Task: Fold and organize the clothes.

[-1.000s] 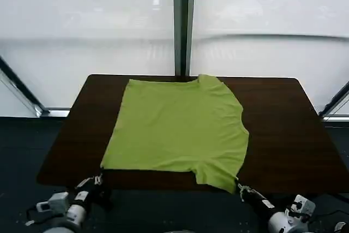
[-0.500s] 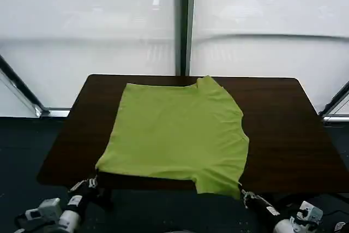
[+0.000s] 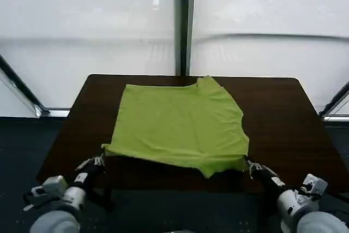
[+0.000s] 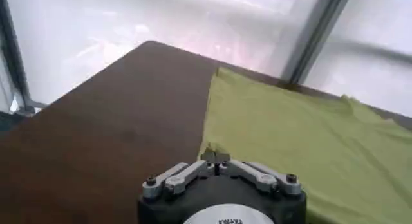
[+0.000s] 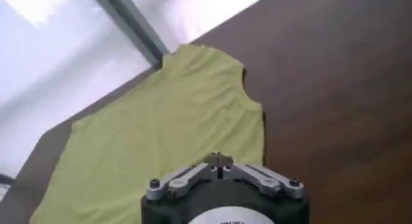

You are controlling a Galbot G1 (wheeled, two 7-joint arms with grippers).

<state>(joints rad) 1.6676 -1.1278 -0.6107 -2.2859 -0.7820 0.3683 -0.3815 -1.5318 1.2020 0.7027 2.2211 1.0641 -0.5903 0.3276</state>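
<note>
Soft lime T-shirt (image 3: 180,124), pincers (image 3: 100,160) (image 3: 250,165) pinching corners

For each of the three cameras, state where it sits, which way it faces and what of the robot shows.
Head: high, looking forward and down at the table; left claw and right claw pinch the T-shirt.
Left wrist: above the left claw, facing across the shirt.
Right wrist: above the right claw, likewise.
All share shirt and table.

Dark brown table (image 3: 283,129) before frosted windows (image 3: 87,25).
</note>
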